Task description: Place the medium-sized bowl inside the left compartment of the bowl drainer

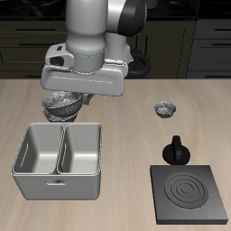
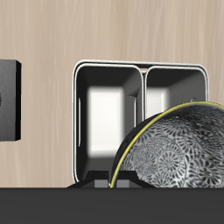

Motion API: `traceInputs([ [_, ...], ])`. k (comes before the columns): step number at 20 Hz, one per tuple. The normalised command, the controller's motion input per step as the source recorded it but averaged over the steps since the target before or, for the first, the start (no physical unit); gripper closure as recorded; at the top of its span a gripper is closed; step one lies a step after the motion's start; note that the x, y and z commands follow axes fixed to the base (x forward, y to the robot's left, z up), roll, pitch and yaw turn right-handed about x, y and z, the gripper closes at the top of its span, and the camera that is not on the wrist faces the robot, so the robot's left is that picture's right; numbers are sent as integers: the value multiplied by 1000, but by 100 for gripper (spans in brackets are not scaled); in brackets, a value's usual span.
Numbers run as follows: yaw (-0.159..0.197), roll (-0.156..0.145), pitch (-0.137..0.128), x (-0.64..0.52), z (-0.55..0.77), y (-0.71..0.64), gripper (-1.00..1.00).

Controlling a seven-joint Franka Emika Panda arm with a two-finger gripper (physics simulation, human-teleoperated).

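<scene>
You are holding the medium-sized bowl (image 1: 61,105) up in the gripper (image 1: 69,97), pinched by its rim, just behind the bowl drainer (image 1: 56,183) so it can go down into the left compartment (image 1: 82,150).

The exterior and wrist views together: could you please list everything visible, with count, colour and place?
bowl drainer: one, light grey, two basins, near the table's front edge.
grey bowls: two beside the arm, just behind the drainer, one speckled bowl over another; the upper is the medium-sized one; it fills the wrist view.
smallest bowl: one, grey, farther back, standing apart.
stove plate: one, black square with a spiral ring, at the front edge.
black knobbed object: one, just behind the stove plate.
table: one, light wood.
gripper: one, grey and white, at the bowls; jaws closed on the upper bowl's rim.
</scene>
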Motion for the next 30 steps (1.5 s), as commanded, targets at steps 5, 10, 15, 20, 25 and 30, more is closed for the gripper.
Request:
traceInputs([
  [5, 4, 14, 33, 106, -255, 88, 100],
  [10, -1, 11, 28, 48, -243, 73, 100],
  [15, 11, 30, 73, 74, -631, 171, 100],
  [20, 19, 16, 52, 56, -431, 148, 100],
  [25, 6, 12, 35, 10, -278, 97, 100],
  [30, 1, -34, 21, -15, -231, -47, -100],
])
